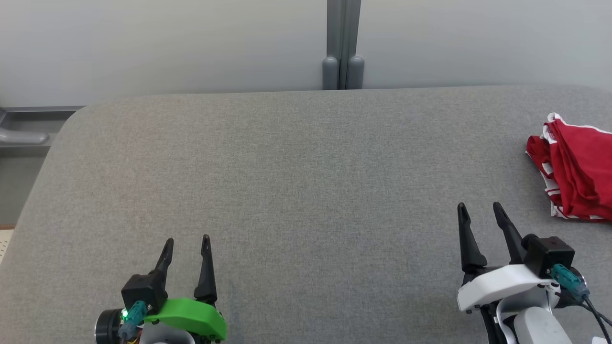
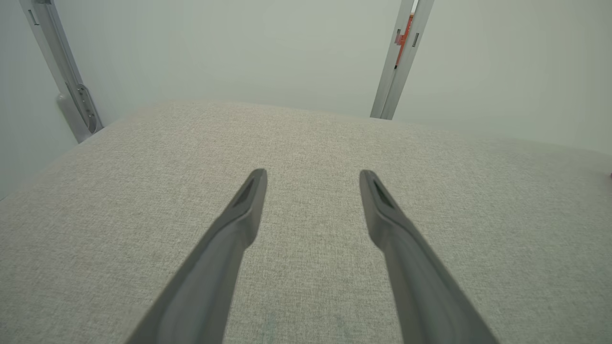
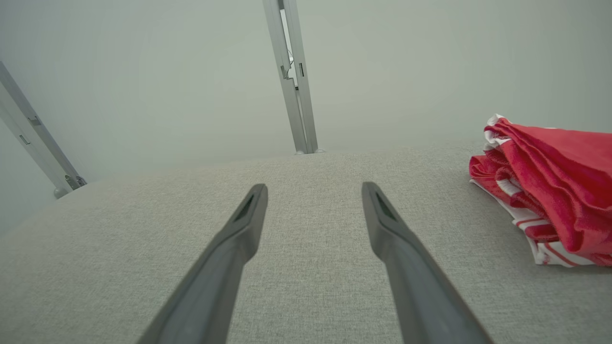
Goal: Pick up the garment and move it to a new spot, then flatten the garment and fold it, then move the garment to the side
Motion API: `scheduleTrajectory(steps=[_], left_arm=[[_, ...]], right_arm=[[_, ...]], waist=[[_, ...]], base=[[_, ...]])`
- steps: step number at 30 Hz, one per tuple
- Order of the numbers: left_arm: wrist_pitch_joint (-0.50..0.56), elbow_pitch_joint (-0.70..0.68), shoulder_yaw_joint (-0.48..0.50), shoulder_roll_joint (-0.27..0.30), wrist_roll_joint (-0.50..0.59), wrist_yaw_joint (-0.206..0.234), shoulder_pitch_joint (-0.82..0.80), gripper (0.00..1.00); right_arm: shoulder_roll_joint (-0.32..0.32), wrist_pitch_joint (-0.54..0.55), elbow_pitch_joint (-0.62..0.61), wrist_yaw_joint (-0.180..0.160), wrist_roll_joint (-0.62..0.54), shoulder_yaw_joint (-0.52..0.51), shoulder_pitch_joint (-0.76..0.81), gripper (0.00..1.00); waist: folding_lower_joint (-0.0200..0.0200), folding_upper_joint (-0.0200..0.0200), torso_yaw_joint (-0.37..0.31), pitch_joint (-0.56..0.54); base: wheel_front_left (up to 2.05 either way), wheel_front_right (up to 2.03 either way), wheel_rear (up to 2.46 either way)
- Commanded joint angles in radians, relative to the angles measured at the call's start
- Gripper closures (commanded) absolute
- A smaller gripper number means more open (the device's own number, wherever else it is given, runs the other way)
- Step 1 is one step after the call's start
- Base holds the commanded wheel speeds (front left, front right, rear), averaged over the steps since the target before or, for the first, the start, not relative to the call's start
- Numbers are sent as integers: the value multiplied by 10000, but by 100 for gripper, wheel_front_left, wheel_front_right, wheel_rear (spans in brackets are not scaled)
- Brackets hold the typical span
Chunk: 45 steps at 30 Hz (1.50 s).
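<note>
Bunched red garment (image 1: 579, 174) at the right of the grey bench (image 1: 287, 181)
Its cloth (white stripes along the hems) lies in a loose, layered heap, not spread flat, toward the bench's far right, partly cut off by the head view's edge.

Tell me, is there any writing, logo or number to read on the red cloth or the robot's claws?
None can be read.
The garment shows only red cloth with white stripes, no lettering.
The left gripper and the right gripper bear no visible label.
</note>
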Motion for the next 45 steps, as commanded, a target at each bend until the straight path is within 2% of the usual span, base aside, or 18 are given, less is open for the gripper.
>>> scheduleTrajectory(steps=[1,29,30,33,45], left_arm=[[-49,-51,44,-36,44,-49,166,0],[-42,143,43,-192,45,-354,78,0],[-7,118,66,-194,91,-354,103,100],[69,370,81,-205,43,-358,173,100],[670,138,600,-209,-2018,-581,86,100]], right_arm=[[-15,-72,-82,-16,114,80,203,0],[-16,-148,-147,-16,323,188,638,0],[2,-88,-107,0,302,198,532,100],[44,-54,145,2,373,195,648,100],[34,539,74,0,2577,-27,494,100]], waist=[[0,0,6,-31],[0,0,2,-65],[0,0,3,-64],[0,0,1,-64],[0,0,-78,-63]], base=[[0,0,0],[0,0,0],[0,0,0],[0,0,0],[0,0,0]])
